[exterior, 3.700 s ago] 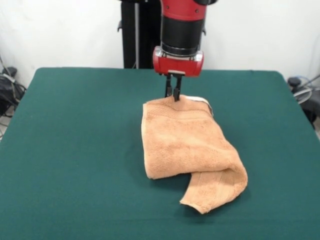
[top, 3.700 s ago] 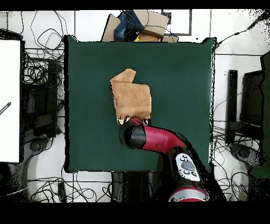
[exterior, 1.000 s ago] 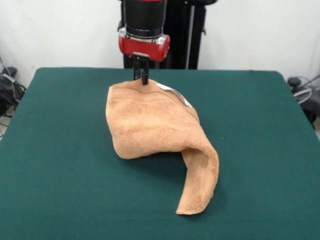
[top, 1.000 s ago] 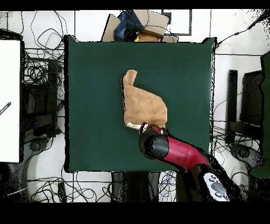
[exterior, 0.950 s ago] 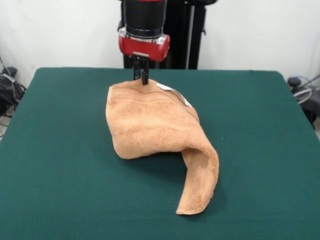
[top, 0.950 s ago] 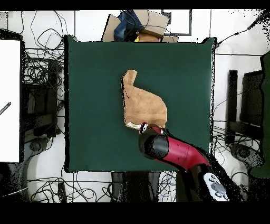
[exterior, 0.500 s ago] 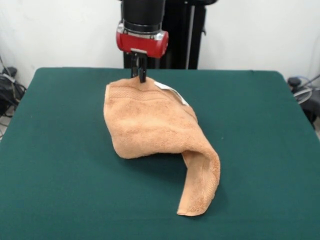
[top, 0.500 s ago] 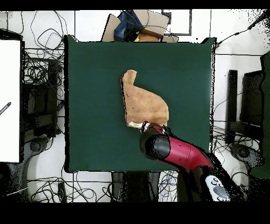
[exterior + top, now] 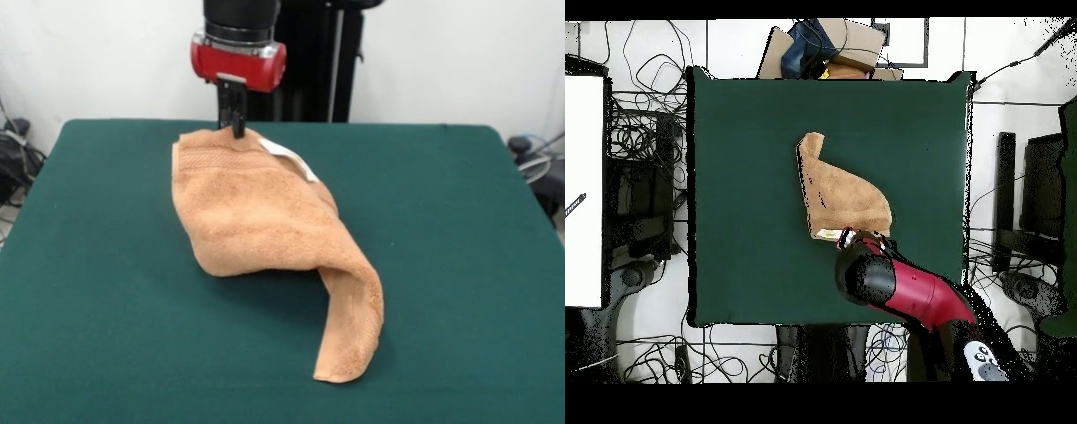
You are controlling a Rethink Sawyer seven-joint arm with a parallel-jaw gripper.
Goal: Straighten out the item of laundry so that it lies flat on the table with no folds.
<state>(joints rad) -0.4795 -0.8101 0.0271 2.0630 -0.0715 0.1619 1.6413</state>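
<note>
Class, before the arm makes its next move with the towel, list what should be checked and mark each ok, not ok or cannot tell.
1. Gripper shut on the towel edge: ok.
2. Held edge raised off the table: ok.
3. Towel flat, no folds: not ok; it is bunched, with a narrow tail trailing at the front.
4. Towel fully on the table: ok.
5. Tag showing on the raised edge: ok.
6. Layers underneath separated: cannot tell.

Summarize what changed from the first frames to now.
The pincer, shut on the towel, dragged its pinched edge leftward in the front view, lifting it slightly. The folded bundle opened partly, its near tail stretching out. Grip unchanged; the towel remains folded.
</note>
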